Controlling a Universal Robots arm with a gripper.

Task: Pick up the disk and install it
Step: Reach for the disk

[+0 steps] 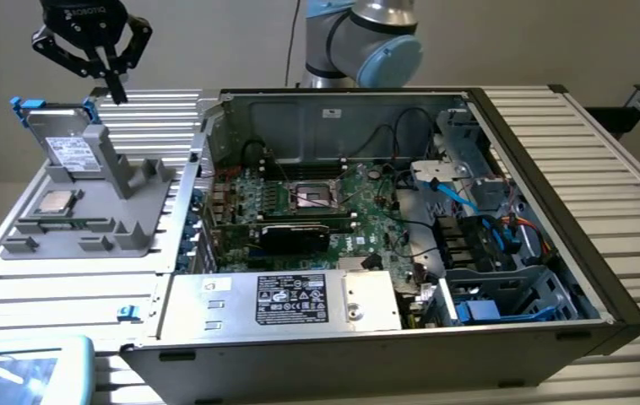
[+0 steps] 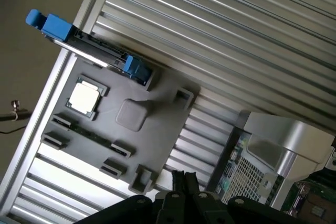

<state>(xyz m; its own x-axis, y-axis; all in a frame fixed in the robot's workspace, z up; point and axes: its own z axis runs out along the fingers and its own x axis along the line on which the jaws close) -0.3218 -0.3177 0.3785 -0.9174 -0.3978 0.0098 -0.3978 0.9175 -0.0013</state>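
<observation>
Overhead, at the exterior view's upper left, the gripper [image 1: 115, 91] hangs with its two black fingers pressed together, pinching nothing. White lettering on its body appears to read ROBOTIQ. It sits above the disk [image 1: 67, 142] and slightly toward the exterior view's right of it, apart from it.

The disk stands upright on its edge in a grey holder [image 1: 128, 215]. Bright blue plastic shows at its top corners, and a white printed label faces the camera, its text too small to read. In the wrist view the disk [image 2: 97, 51] appears edge-on, blue at both ends, with the shut fingertips of the gripper [image 2: 184, 181] well apart from it.

A square silver processor chip [image 1: 56, 202] lies flat on the same holder, near the foot of the disk.

Beside the holder, an open computer case [image 1: 545, 169] rests on a slatted metal table [image 1: 602, 126]. Inside it, a silver box [image 1: 354, 299] carries a black label with white print that cannot be made out.
</observation>
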